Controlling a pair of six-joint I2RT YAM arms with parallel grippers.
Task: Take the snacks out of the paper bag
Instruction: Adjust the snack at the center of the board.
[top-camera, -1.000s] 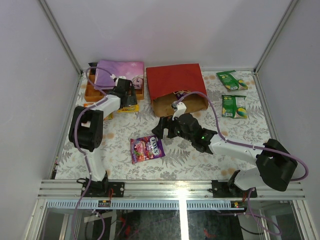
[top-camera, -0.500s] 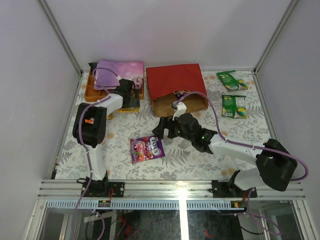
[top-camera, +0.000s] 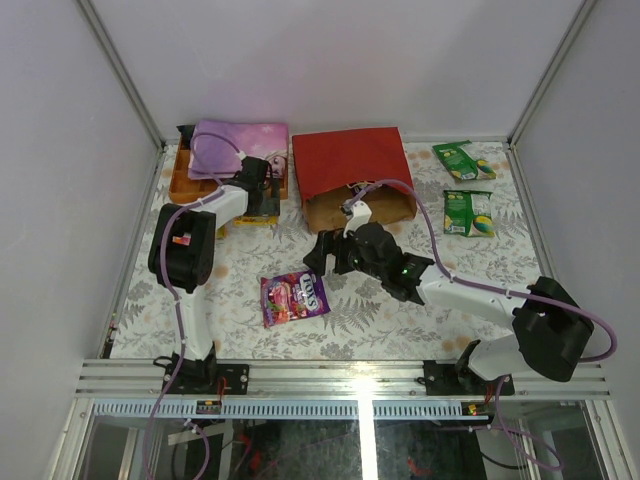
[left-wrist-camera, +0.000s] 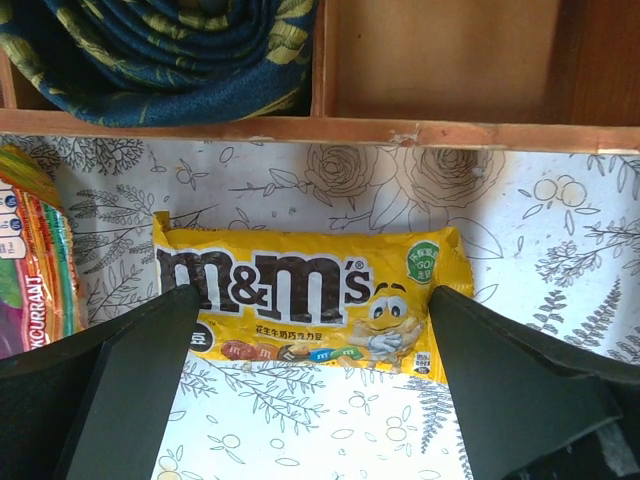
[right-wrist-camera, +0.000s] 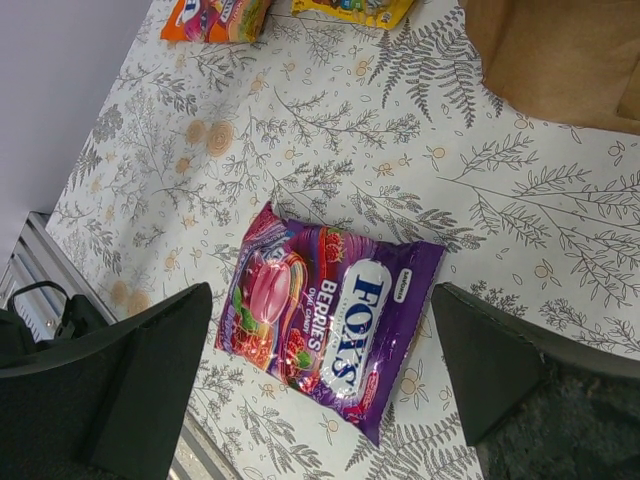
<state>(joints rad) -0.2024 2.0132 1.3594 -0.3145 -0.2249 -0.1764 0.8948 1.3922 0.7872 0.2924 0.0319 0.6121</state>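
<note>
1. The paper bag lies on its side at the back of the table, red side up, brown mouth toward the arms.
2. The purple Fox's packet lies flat in front of the bag, apart from it.
3. The right gripper hovers above this packet, jaws fully wide, holding nothing.
4. The yellow M&M's packet lies flat just beside the wooden box, left of the bag.
5. The left gripper is over it, jaws wide, one finger at each end; nothing gripped, contact w/ the packet I cannot tell.
6. Two green packets lie right of the bag.
</note>
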